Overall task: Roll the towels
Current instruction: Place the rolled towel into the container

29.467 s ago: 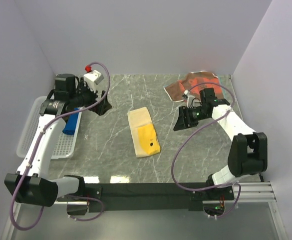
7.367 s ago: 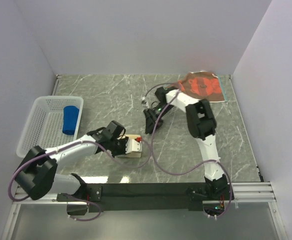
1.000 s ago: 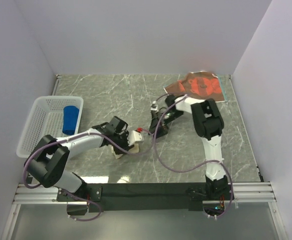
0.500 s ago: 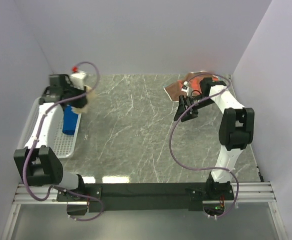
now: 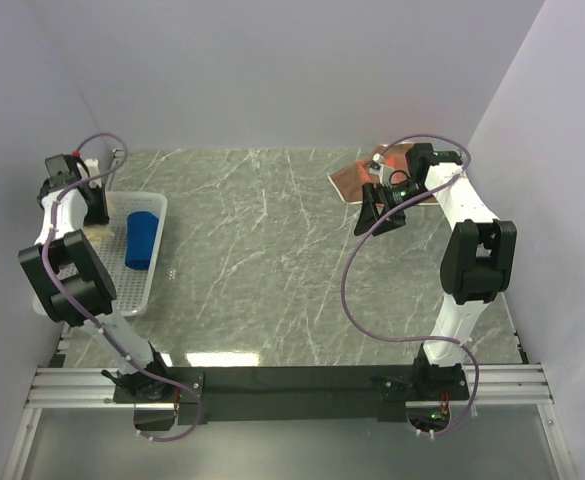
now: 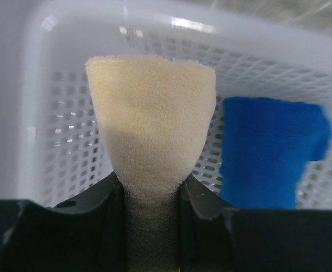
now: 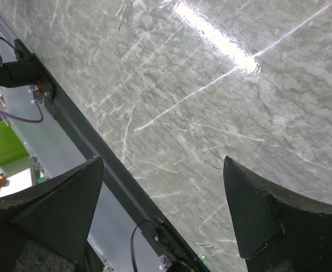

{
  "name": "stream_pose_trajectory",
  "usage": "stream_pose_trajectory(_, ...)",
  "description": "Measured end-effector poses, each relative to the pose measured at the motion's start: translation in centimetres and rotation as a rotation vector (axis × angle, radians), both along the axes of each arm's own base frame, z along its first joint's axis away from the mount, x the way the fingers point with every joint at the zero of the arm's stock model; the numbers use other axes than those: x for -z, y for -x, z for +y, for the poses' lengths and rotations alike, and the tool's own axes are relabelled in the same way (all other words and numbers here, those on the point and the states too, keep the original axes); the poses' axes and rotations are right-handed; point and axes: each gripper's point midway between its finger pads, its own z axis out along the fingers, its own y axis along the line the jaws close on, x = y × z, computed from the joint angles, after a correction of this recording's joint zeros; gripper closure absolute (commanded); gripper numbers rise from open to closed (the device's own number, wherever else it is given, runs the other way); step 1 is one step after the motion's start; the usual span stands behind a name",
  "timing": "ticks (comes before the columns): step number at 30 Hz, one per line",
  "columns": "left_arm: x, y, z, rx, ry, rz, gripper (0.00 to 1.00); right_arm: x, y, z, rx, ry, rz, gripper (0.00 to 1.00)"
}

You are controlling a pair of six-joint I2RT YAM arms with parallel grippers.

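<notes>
Since half a second ago the left arm has swung further left. The left gripper (image 6: 150, 195) now hangs over the white plastic mesh basket (image 6: 35, 130), fingers pinching one end of the rolled yellow towel, paler cream side outward (image 6: 151, 124). I cannot tell whether the roll touches the basket floor. The solid royal blue towel (image 6: 270, 150) lies rolled in the basket just beside it. Step in hand, as I judge it: depositing the second roll. Next move calls for lowering, then spreading the left fingers so the roll settles next to the blue one without springing loose. The right gripper (image 5: 377, 210) has drawn back and hovers over the grey marble table (image 5: 272, 260), fingers spread wide on nothing, near the brown-and-orange patterned towel (image 5: 352, 180), which lies unrolled at the far right, partly hidden by the arm. That one remains to do.
</notes>
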Motion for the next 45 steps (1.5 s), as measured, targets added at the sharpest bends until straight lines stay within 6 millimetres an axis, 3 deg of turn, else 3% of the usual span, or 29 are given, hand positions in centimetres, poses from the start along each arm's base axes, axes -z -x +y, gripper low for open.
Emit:
stream_pose_trajectory(6, 5.6, 1.1, 0.2, -0.013, 0.032, 0.109, 1.0, 0.9, 0.0, 0.0, 0.016, 0.001, 0.058, 0.08)
stream_pose_trajectory(14, 9.5, 0.4, -0.3, 0.032, 0.085, 0.144, 0.99, 1.3, 0.0, -0.1, 0.03, 0.016, 0.08, 0.08)
stream_pose_trajectory(18, 9.8, 0.1, -0.7, 0.05, 0.119, 0.132, 0.9, 1.4, 0.1, -0.2, 0.037, 0.028, 0.086, 0.07)
stream_pose_trajectory(22, 9.7, -0.3, -1.4, 0.075, 0.156, 0.112, 0.73, 1.5, 0.1, -0.3, 0.042, 0.035, 0.09, 0.07)
stream_pose_trajectory(27, 9.7, -0.5, -2.5, 0.11, 0.199, 0.101, 0.68, 1.5, 0.1, -0.4, 0.043, 0.037, 0.091, 0.07)
stream_pose_trajectory(34, 9.7, -0.5, -3.5, 0.154, 0.232, 0.097, 0.44, 1.6, 0.1, -0.4, 0.046, 0.044, 0.092, 0.05)
stream_pose_trajectory(45, 8.7, -0.1, -3.9, 0.162, 0.229, 0.089, 0.31, 1.6, 0.1, -0.6, 0.048, 0.052, 0.094, 0.05)
